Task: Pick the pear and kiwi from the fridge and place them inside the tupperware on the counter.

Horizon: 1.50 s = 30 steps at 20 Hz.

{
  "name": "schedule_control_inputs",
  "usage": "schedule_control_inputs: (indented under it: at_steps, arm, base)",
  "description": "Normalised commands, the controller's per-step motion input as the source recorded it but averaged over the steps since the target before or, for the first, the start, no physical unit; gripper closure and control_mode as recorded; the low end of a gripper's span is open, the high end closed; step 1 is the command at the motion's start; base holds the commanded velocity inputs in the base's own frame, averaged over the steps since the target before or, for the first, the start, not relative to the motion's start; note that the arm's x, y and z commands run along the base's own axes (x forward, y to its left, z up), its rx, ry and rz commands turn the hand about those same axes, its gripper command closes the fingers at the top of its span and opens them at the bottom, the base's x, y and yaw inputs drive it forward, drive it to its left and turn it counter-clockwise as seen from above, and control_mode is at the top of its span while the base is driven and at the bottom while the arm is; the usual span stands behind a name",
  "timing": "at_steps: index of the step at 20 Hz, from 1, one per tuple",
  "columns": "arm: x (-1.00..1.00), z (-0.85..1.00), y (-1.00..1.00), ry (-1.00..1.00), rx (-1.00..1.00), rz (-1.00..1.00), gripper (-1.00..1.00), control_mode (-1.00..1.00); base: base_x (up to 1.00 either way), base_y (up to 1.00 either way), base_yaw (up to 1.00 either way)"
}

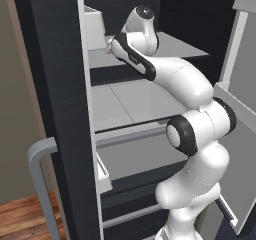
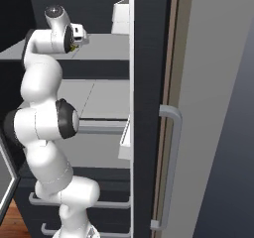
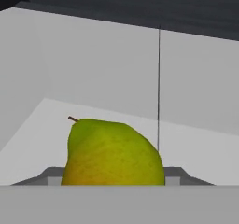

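A pale grey fridge shelf (image 3: 196, 148) with a dark wall behind carries a yellow-green pear (image 3: 112, 153) lying on it, its brown stem pointing up-left

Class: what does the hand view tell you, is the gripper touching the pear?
Cannot tell. In the hand view the pear sits close at the bottom edge, but the fingertips' contact is hidden; the base views do not settle it.
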Motion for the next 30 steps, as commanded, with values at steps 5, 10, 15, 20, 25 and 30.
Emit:
schedule_control_inputs:
  at_steps: [5, 10, 15, 20, 25, 30]
  arm:
    - [-0.23, -0.01, 0.01, -0.23, 0.0, 0.0, 1.0, -1.0]
    - [-0.76, 0.01, 0.0, -0.28, 0.0, 0.0, 1.0, -1.0]
    - [-0.89, 0.19, -0.05, -0.03, 0.0, 0.0, 1.0, -1.0]
    - [-0.62, 0.57, -0.16, 0.08, 0.0, 0.0, 1.0, -1.0]
    - [-0.6, 0.42, -0.15, 0.14, 0.0, 0.0, 1.0, -1.0]
    - [-0.8, 0.02, -0.12, 0.0, 0.0, 0.0, 1.0, -1.0]
  base:
    - [0.0, 0.0, 0.0]
    - [0.0, 0.0, 0.0]
    - [0.0, 0.0, 0.0]
    - [0.0, 0.0, 0.0]
    - [0.0, 0.0, 0.0]
    - [0.0, 0.0, 0.0]
